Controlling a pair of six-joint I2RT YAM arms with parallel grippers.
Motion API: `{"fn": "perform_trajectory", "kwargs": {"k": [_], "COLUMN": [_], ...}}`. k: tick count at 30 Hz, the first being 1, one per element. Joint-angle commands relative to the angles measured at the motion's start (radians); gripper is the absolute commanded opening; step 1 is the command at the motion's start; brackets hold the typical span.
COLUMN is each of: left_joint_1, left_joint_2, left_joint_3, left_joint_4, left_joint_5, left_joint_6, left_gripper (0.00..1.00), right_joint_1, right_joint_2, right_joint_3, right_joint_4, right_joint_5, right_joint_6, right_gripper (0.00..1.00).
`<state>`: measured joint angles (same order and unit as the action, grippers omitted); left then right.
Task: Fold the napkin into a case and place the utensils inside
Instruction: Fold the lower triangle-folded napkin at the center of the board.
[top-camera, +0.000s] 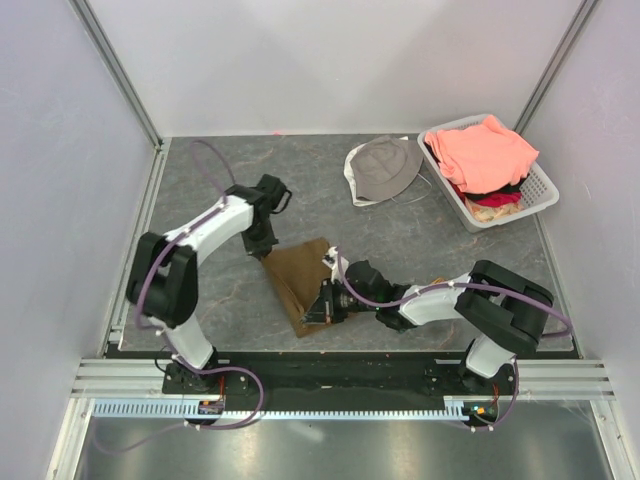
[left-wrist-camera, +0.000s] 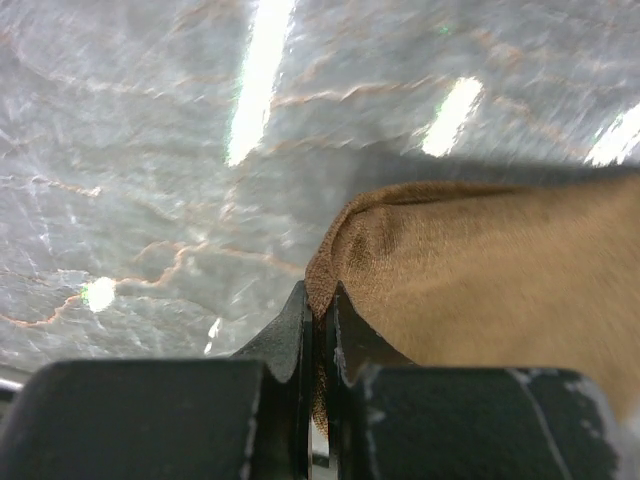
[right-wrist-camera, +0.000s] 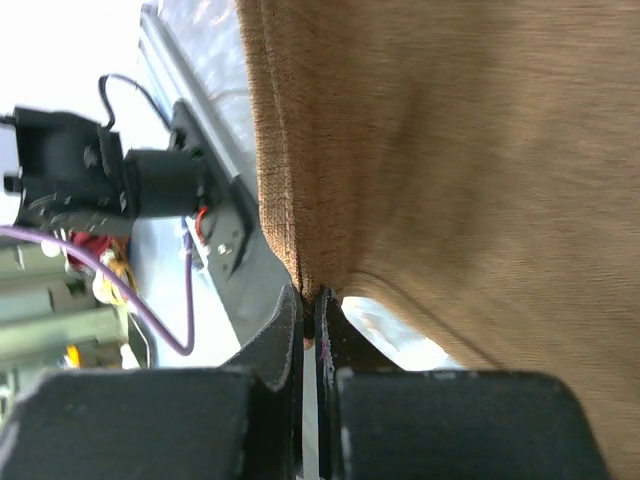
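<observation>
From above, my left gripper (top-camera: 262, 250) sat at the far corner of the napkin (top-camera: 300, 280) and my right gripper (top-camera: 325, 302) at its near left corner. The brown cloth stretched between them, left of the middle of the grey table (top-camera: 420, 240). That overhead view alone took in the grey bucket hat (top-camera: 385, 168) and the white basket (top-camera: 545, 187) heaped with salmon-pink clothes (top-camera: 485, 150), both well apart from the cloth at the far right. It did not show how my fingers stood, because the arms' own bulk covered the tips.

The wrist cameras settled that. On the left, my fingers (left-wrist-camera: 295, 330) were clenched on a puckered corner of the cloth (left-wrist-camera: 480, 270), the fabric bunching up out of the narrow slit between them, with the veined tabletop (left-wrist-camera: 150, 150) bare beyond it. On the right, my fingers (right-wrist-camera: 285, 320) were likewise pinched tight on a gathered edge of the cloth (right-wrist-camera: 450, 150), which filled most of that picture. That camera, like the overhead view, caught layered edges running along the cloth's left side. It also showed a black housing (right-wrist-camera: 90, 180) with a purple cable (right-wrist-camera: 150, 310) behind. The cloth was lifted off the table where my grippers held it.
</observation>
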<state>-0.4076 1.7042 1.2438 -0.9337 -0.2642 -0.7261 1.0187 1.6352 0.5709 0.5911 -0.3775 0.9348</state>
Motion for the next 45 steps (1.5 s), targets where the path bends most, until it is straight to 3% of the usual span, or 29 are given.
{"fn": "perform_trajectory", "kwargs": {"k": [1,4,9,13,16,19,23,24,25,30,31,37,42,45], "left_joint_1": [-0.071,-0.132,-0.209,-0.246,-0.276,-0.292,-0.319,-0.321,-0.323,-0.335,-0.336,-0.355,-0.369,-0.370], "left_joint_2": [0.124,0.210,0.430,0.558,0.624,0.621,0.566,0.552,0.548,0.538,0.538,0.522,0.512,0.506], "left_joint_3": [0.196,0.299,0.546,0.751,0.818,0.795,0.711,0.689,0.684,0.649,0.645,0.612,0.599,0.586], "left_joint_4": [-0.085,-0.160,-0.457,-0.517,-0.524,-0.482,-0.384,-0.358,-0.353,-0.340,-0.335,-0.323,-0.295,-0.268], "left_joint_5": [-0.331,-0.409,-0.564,-0.563,-0.560,-0.541,-0.540,-0.540,-0.541,-0.541,-0.541,-0.543,-0.523,-0.498], "left_joint_6": [-0.163,-0.231,-0.384,-0.378,-0.365,-0.346,-0.299,-0.285,-0.282,-0.283,-0.285,-0.295,-0.274,-0.251], "left_gripper": [0.02,0.02,0.02,0.02,0.02,0.02,0.02,0.02,0.02,0.02,0.02,0.02,0.02,0.04], "right_joint_1": [-0.034,-0.052,-0.060,-0.065,-0.066,-0.068,-0.086,-0.091,-0.091,-0.106,-0.114,-0.245,-0.368,-0.407], "right_joint_2": [-0.023,-0.026,-0.034,-0.037,-0.054,-0.098,-0.164,-0.169,-0.172,-0.236,-0.251,-0.310,-0.229,-0.161], "right_joint_3": [-0.095,-0.127,-0.190,-0.224,-0.224,-0.194,-0.180,-0.181,-0.181,-0.145,-0.134,-0.077,0.022,0.091], "right_joint_4": [0.039,0.029,0.029,-0.011,-0.100,-0.256,-0.355,-0.358,-0.362,-0.457,-0.479,-0.537,-0.527,-0.513], "right_joint_5": [-0.152,-0.143,-0.117,-0.086,-0.034,0.032,0.072,0.071,0.071,0.098,0.103,0.100,0.063,0.037], "right_joint_6": [0.045,0.036,0.050,0.039,0.004,-0.079,-0.100,-0.096,-0.088,-0.123,-0.135,-0.201,-0.241,-0.260], "right_gripper": [0.00,0.00,0.00,0.00,0.00,0.01,0.11,0.14,0.27,0.41,0.49,0.63,0.62,0.51]}}
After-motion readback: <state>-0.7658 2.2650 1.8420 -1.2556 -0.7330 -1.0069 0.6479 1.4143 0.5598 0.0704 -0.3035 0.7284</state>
